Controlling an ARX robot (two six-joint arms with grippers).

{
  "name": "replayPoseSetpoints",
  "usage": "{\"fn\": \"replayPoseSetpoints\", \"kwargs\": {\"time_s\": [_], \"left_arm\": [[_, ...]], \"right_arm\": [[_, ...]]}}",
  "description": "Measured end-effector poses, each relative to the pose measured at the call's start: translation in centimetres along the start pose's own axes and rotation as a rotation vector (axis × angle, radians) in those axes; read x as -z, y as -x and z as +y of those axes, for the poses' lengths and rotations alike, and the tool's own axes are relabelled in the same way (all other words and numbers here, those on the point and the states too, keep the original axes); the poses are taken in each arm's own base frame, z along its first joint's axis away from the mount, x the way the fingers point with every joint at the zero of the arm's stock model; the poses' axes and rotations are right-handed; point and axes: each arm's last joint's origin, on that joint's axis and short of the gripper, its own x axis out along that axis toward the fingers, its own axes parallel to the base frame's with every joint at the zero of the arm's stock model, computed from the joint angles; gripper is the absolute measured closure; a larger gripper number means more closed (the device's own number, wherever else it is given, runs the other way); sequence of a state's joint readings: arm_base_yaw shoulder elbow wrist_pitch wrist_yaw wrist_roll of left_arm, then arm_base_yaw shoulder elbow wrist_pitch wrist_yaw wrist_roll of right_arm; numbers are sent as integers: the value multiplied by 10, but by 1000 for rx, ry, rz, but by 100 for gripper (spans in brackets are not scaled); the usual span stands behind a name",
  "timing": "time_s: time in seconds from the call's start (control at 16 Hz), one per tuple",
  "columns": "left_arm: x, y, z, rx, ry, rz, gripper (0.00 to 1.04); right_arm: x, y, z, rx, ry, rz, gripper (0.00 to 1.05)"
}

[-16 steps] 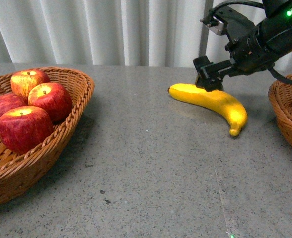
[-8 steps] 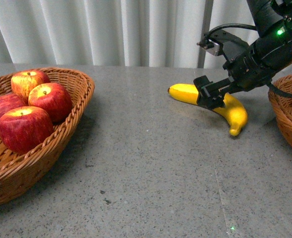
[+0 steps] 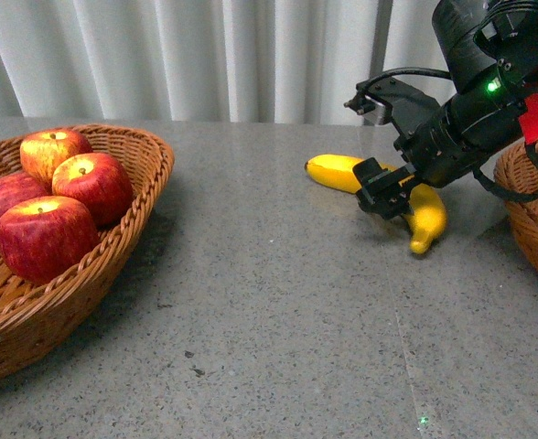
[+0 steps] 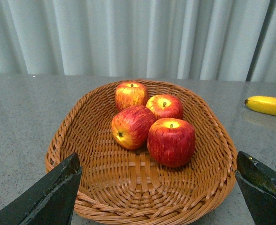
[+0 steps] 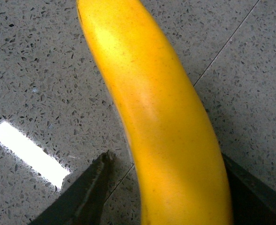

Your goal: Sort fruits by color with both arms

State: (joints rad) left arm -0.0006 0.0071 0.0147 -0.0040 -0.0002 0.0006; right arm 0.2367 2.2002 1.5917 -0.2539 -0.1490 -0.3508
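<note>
Since the earlier frames the right gripper [image 3: 385, 194] has dropped from above the banana [image 3: 379, 187] to straddle its middle, right of centre in the front view, and the fruit has shifted slightly on the bench [image 3: 269, 302]. Its fingers [image 5: 88, 194] stand open on either side, not yet clamped. Risk: the smooth curved skin may roll or slip out on closing. The left gripper [image 4: 157, 194] hangs open before the apple basket [image 4: 86, 206].
</note>
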Motion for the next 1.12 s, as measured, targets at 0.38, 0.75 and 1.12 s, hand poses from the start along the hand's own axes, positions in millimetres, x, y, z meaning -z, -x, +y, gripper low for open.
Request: {"fn": "replayPoseSetpoints", "kwargs": {"time_s": [0.38,0.75,1.12], "left_arm": [[0,0,0,0,0,0,7],[0,0,0,0,0,0,7],[0,0,0,0,0,0,7]], "right_arm": [[-24,38,-25,-45,-156,-282,66],[32,149,-98,115,-340,-507,66],[176,226,-96,295,-328,-380,66]]}}
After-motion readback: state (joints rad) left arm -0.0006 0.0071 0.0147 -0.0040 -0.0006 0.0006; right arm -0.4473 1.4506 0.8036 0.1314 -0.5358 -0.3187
